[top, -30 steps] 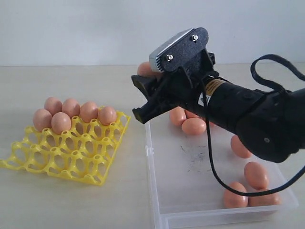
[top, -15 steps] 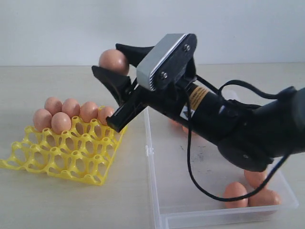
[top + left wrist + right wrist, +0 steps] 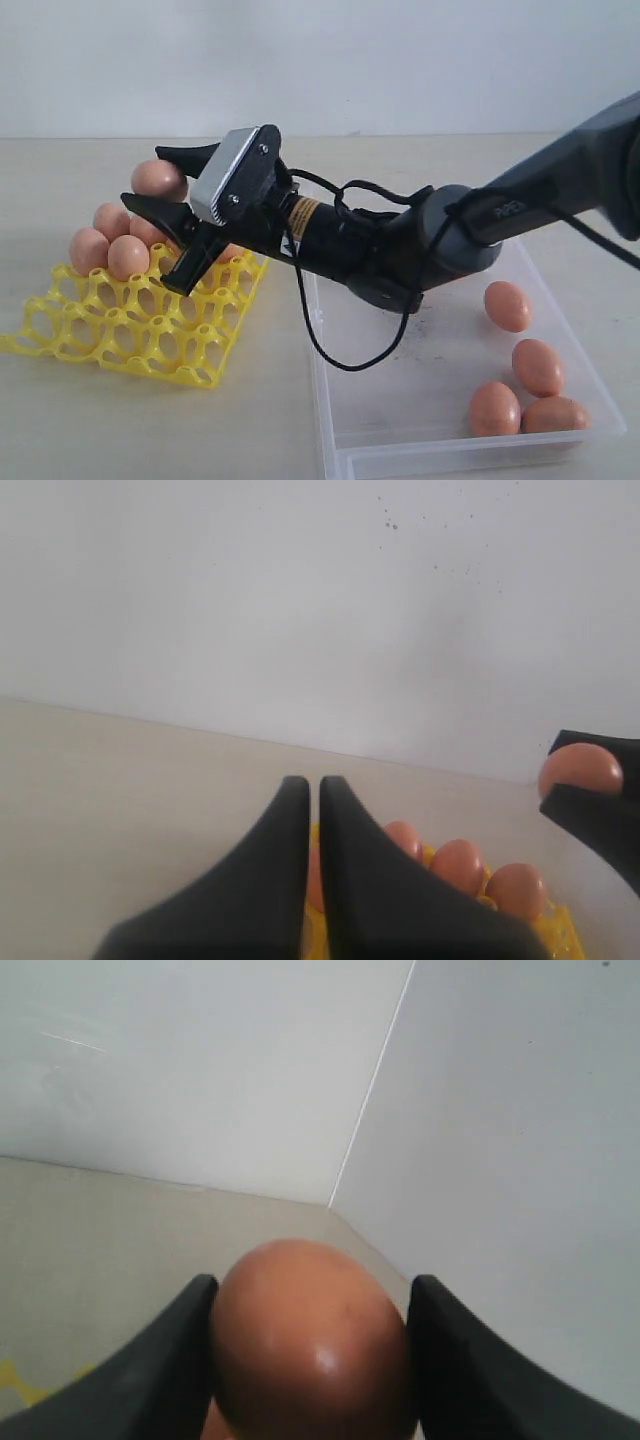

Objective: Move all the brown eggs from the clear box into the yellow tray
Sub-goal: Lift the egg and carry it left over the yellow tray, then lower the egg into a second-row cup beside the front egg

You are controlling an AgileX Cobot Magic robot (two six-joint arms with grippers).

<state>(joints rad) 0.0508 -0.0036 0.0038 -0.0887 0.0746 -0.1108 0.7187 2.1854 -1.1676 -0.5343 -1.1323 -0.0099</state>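
My right gripper [image 3: 158, 181] is shut on a brown egg [image 3: 157, 177] and hangs just above the back rows of the yellow tray [image 3: 140, 318]. Several brown eggs [image 3: 128, 257] sit in the tray's far cups. In the right wrist view the held egg [image 3: 310, 1345] fills the gap between both fingers [image 3: 180, 1360]. Several more eggs [image 3: 538, 366] lie at the right end of the clear box [image 3: 322, 400]. My left gripper [image 3: 313, 786] is shut and empty, looking over the tray's eggs [image 3: 458, 865] toward the held egg [image 3: 581, 770]. It does not show in the exterior view.
The right arm [image 3: 400, 250] stretches across the box's back left corner, with its black cable [image 3: 330, 350] looping down over the box floor. The tray's front cups [image 3: 170, 350] stand empty. Bare tabletop [image 3: 150, 430] lies in front of the tray.
The right gripper has carried the egg leftward and down, from over the box to above the tray's back rows. The eggs in tray and box have not moved.
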